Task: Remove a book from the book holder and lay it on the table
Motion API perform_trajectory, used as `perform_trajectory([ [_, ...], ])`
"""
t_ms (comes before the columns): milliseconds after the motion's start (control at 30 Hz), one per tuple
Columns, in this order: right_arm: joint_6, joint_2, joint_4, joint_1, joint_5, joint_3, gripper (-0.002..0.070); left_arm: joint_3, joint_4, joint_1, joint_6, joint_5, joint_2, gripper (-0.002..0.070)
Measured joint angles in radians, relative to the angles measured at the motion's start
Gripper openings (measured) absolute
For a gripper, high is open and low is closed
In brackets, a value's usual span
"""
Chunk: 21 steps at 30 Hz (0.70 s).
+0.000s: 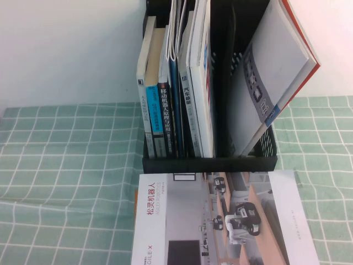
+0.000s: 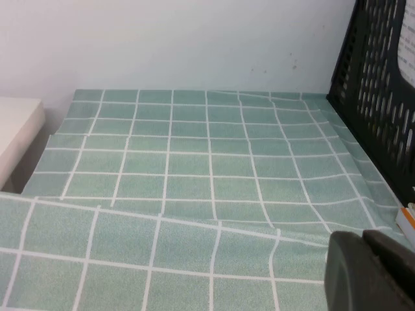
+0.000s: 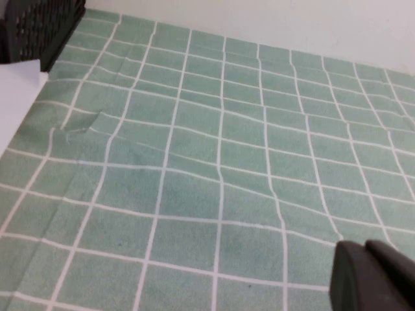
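The black book holder stands at the back of the mint-green gridded table. Its left compartment holds several upright books and thin white booklets; I cannot pick out the tan-band book among them. A grey-covered, red-edged book leans in the right compartment. A booklet with a grey indoor robot photo lies flat in front of the holder. My left gripper is shut and empty over bare cloth left of the holder. My right gripper is shut and empty over cloth right of the holder.
The cloth is wrinkled on both sides of the holder. A white wall stands right behind it. A white block sits off the table's left edge. The flat booklet's corner shows in the right wrist view, its edge in the left wrist view.
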Motion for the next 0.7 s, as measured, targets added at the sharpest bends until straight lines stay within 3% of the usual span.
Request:
perform_trajectory([
  [467, 0.0, 0.0, 0.0, 0.0, -0.006, 0.0, -0.0002, 0.0, 0.04, 0.0, 0.0, -0.006, 0.0, -0.0002],
  [567, 0.0, 0.0, 0.0, 0.0, -0.091, 0.002, -0.0002, 0.0, 0.045, 0.0, 0.0, -0.077, 0.0, -0.0003],
  [700, 0.0, 0.0, 0.0, 0.0, -0.347, 0.002, -0.0002, 0.002, 0.046, 0.0, 0.005, -0.264, 0.0, -0.0002],
])
